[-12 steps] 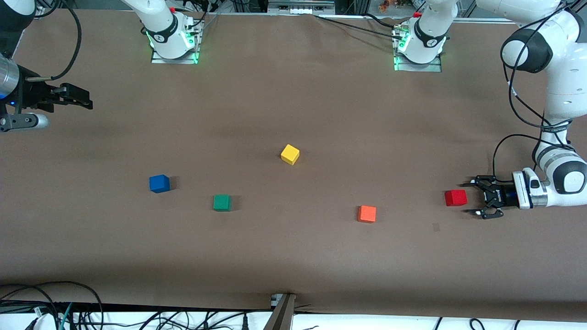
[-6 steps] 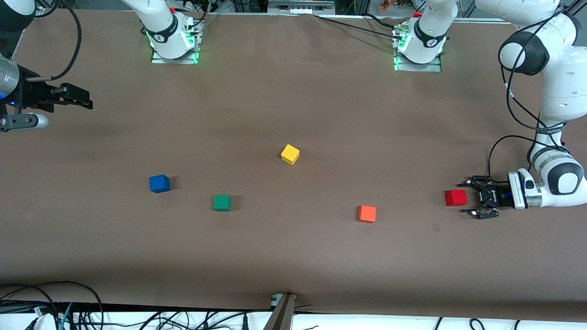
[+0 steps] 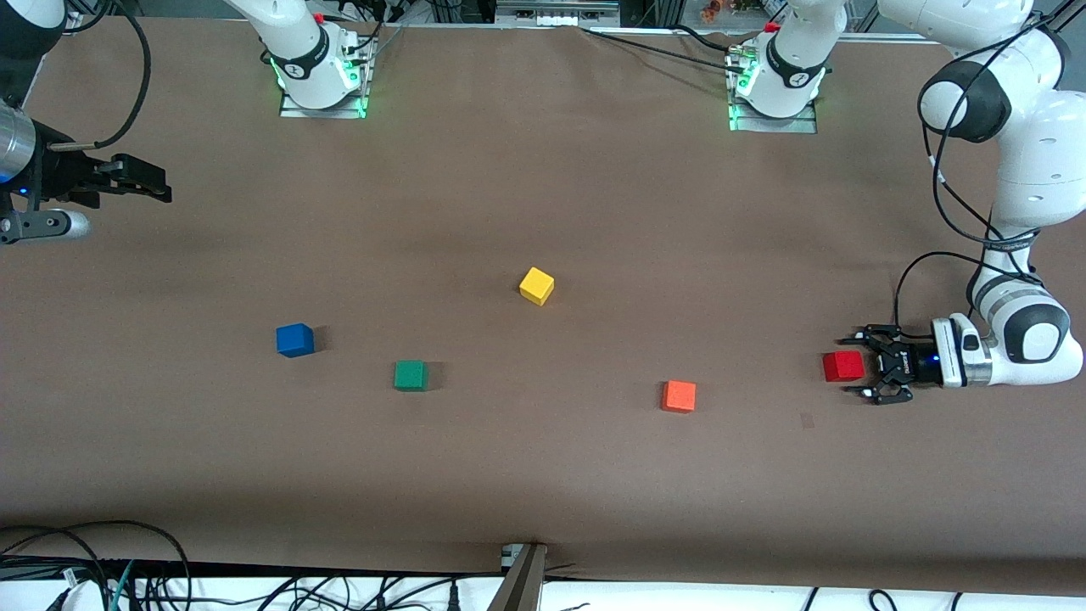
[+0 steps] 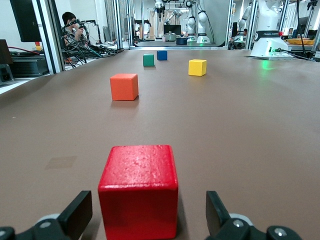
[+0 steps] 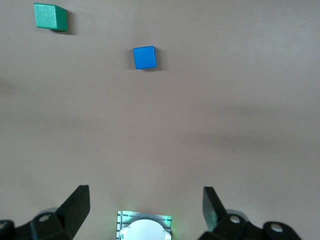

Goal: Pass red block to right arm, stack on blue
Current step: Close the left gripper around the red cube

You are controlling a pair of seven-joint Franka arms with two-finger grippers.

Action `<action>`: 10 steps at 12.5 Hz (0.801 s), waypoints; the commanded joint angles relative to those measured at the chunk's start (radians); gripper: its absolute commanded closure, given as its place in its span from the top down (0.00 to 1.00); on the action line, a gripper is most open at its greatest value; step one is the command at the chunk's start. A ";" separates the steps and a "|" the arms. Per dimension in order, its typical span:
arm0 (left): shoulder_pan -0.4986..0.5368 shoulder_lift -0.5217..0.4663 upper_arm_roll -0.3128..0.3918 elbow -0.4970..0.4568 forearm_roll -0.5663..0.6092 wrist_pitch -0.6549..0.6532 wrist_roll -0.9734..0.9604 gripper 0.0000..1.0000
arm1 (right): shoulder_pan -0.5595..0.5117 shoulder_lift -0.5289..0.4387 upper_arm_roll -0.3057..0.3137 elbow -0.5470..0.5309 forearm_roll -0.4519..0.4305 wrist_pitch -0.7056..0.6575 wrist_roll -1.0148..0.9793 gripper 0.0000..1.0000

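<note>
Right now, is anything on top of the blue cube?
No. The blue cube sits alone on the brown table, its top face bare in the right wrist view; its underside is hidden.

Through the right wrist camera you look straight down on the brown bench (image 5: 210, 125). The right gripper (image 5: 146, 207) hangs over it with its jaws spread wide and nothing between them. The blue cube (image 5: 144, 57) sits flat on the bench, the green cube (image 5: 50, 16) near it but apart. Between the fingertips you see a white robot base (image 5: 145, 227) lit green.
</note>
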 commanded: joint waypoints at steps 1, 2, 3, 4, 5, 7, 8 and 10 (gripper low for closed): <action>-0.005 0.014 0.007 0.017 -0.031 -0.022 0.059 1.00 | -0.014 0.003 0.009 0.011 0.017 -0.002 -0.003 1.00; -0.008 0.014 0.007 0.019 -0.030 -0.022 0.066 1.00 | -0.014 0.006 0.009 0.011 0.017 -0.001 -0.007 1.00; -0.013 0.014 0.007 0.020 -0.030 -0.022 0.075 0.67 | -0.014 0.011 0.007 0.017 0.017 -0.001 -0.010 1.00; -0.017 0.012 0.007 0.020 -0.028 -0.020 0.075 0.22 | -0.014 0.018 0.007 0.030 0.017 -0.001 -0.012 1.00; -0.017 0.012 0.007 0.024 -0.028 -0.017 0.075 0.04 | -0.014 0.032 0.007 0.050 0.017 -0.004 -0.016 1.00; -0.014 0.012 0.007 0.022 -0.033 -0.017 0.075 0.00 | -0.014 0.043 0.007 0.057 0.017 -0.002 -0.013 1.00; -0.016 0.011 0.007 0.022 -0.033 -0.019 0.072 0.00 | -0.014 0.046 0.009 0.057 0.017 -0.001 -0.010 1.00; -0.037 0.006 0.006 0.020 -0.034 -0.025 0.068 0.00 | -0.007 0.048 0.012 0.057 0.018 -0.001 -0.004 1.00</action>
